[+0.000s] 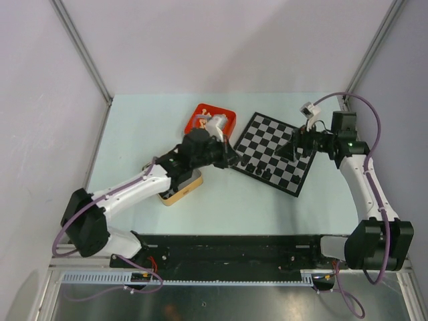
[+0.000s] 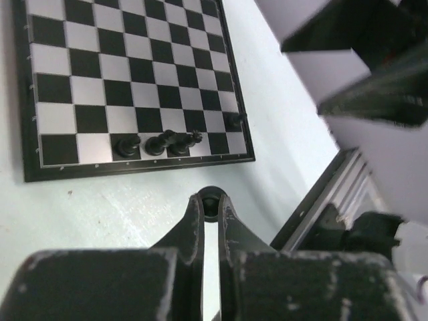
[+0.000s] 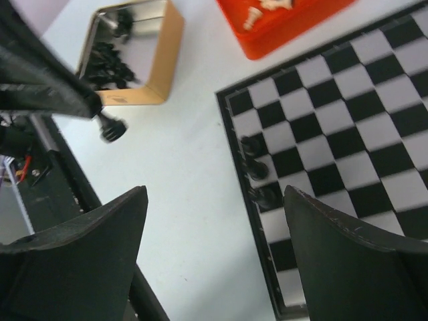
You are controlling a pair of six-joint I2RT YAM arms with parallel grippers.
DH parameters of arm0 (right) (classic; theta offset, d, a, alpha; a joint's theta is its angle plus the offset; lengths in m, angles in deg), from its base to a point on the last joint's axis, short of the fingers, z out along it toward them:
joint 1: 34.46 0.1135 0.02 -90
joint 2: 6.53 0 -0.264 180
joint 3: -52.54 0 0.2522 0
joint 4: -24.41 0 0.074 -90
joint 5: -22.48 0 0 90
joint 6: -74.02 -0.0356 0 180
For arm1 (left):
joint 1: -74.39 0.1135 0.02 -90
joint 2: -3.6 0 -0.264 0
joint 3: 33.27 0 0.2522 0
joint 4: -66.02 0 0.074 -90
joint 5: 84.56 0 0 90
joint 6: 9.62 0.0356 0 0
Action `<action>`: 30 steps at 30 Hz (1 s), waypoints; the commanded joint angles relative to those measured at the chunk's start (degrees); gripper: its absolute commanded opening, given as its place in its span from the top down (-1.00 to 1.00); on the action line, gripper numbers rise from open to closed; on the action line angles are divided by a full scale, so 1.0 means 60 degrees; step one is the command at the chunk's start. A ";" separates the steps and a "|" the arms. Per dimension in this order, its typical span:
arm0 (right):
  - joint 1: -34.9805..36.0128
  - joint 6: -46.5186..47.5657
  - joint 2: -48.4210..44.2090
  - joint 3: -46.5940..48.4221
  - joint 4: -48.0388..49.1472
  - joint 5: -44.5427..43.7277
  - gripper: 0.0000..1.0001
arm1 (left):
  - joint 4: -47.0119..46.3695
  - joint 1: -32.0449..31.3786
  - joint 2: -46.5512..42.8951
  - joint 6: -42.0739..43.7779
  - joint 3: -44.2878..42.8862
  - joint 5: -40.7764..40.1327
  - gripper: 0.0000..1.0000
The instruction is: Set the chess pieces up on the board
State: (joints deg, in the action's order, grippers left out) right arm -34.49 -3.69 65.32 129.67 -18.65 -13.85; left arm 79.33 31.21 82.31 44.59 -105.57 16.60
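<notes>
The left gripper (image 2: pixel 210 210) is pressed together on a small black chess piece (image 3: pixel 112 128), held over the pale table (image 1: pixel 134 127) just off the board (image 1: pixel 267 137). From the right wrist view, the piece's long axis is tilted, with the round base pointing away from the fingers; its type is too blurred to tell, possibly a pawn. The board lies flat, turned so one corner points toward the arm bases. A short row of black chess pieces (image 2: pixel 155 144) stands upright along its near-left edge. The right gripper (image 3: pixel 215 200) hangs above the board with its fingers spread wide and nothing between them. More black pieces lie in a gold tin (image 3: pixel 170 53) beside a red tray (image 3: pixel 281 30).
</notes>
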 commanded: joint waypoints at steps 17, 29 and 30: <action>-0.3509 -0.0247 -0.0900 -0.2226 0.1747 -0.1387 -0.77 | 0.1832 -0.3496 0.5070 0.4471 -0.4831 -0.2796 1.00; -0.4081 0.0045 -0.0858 -0.2857 0.2158 -0.0640 -0.79 | 0.1862 -0.3526 0.6845 0.4984 -0.6442 -0.3749 1.00; -0.4081 0.0075 -0.0829 -0.2857 0.2159 -0.0625 -0.79 | 0.1847 -0.3526 0.7035 0.4998 -0.6531 -0.3749 1.00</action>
State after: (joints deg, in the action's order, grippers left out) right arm -58.56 -3.93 59.79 112.62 -8.44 -19.88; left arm 91.26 10.08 122.33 72.04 -140.11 -3.42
